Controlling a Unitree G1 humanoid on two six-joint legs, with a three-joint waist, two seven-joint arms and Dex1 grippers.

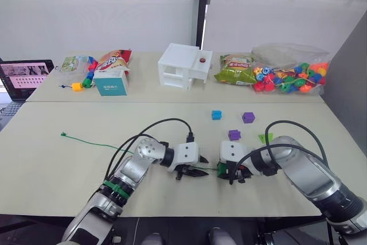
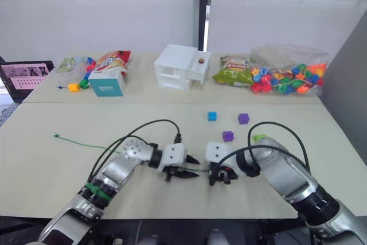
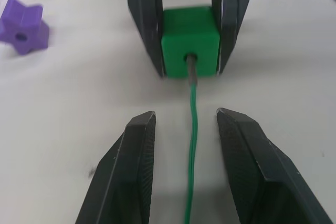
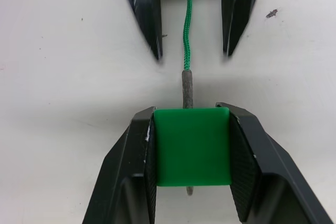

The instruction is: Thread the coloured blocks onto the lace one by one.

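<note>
My right gripper (image 1: 232, 177) is shut on a dark green cube (image 4: 192, 145) just above the near part of the table. The lace (image 1: 92, 142) trails left across the table. Its stiff brownish tip (image 4: 187, 87) enters the cube's hole (image 3: 191, 57) and pokes out the far side. My left gripper (image 3: 186, 115) stands open, its fingers either side of the lace without touching it, a short way left of the cube. Loose behind them are a blue cube (image 1: 216, 115), two purple blocks (image 1: 248, 117) (image 1: 234, 135) and a light green wedge (image 1: 265, 137).
On the far table stand a white box (image 1: 183, 66), a teal carton (image 1: 112, 82), snack bags (image 1: 235, 68), a clear bag of coloured beads (image 1: 289, 76) and a short bead chain (image 1: 86, 78). A laptop (image 1: 26, 78) sits far left.
</note>
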